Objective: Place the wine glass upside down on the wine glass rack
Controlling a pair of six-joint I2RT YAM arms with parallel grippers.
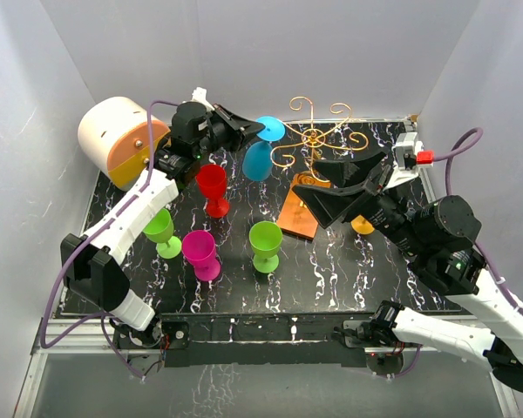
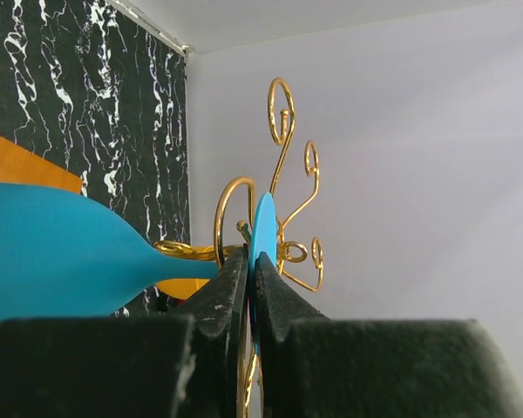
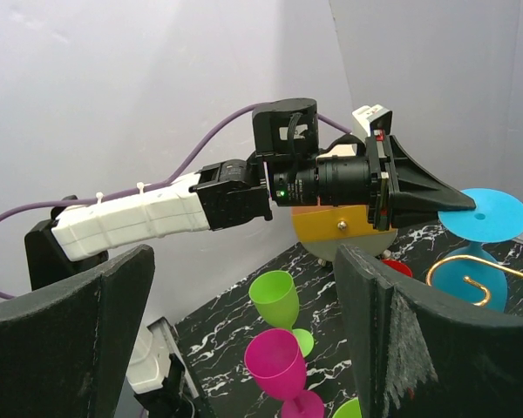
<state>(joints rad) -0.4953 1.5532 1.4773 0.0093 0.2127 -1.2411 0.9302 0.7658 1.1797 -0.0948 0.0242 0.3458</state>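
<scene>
Above marbled table [image 1: 331, 270], left claw [image 1: 256, 131] pinches foot of blue wine glass [image 1: 258, 160]; right claw [image 1: 321, 193] spread.

Overhead view looks down; both wrist views share the blue glass [image 2: 52, 252].

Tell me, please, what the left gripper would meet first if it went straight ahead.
Probably the scrolls of the wine glass rack, just past the blue wine glass it grips; depth unclear.

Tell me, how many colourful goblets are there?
6: blue goblet in the left gripper at the gold rack; red, magenta, left green and centre green standing; orange one half hidden under the right gripper.
</scene>
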